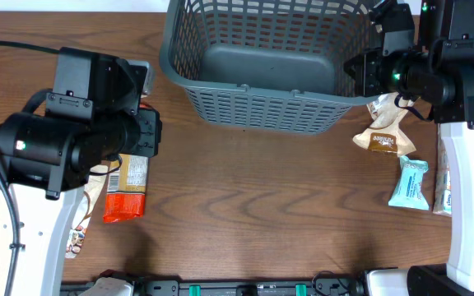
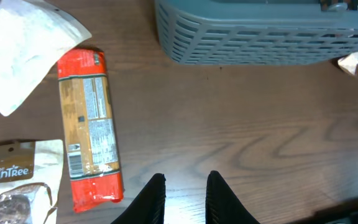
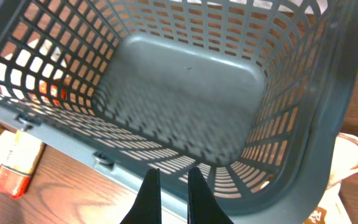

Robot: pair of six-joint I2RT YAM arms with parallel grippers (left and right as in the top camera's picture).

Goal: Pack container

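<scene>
The container point(image 1: 262, 111) sits at 12 o'clock, nothing in it. It looks light and stiff and would probably skid if bumped, so grab the flared rim. The right gripper point(image 3: 171, 196) is at its 3 o'clock edge, jaws narrow and empty. The left gripper point(image 2: 185, 199) is empty too. Only the left wrist view shows the whole red packet point(image 2: 89, 124).

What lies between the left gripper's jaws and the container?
Only bare table between the left gripper and the container, shown in the left wrist view.
</scene>
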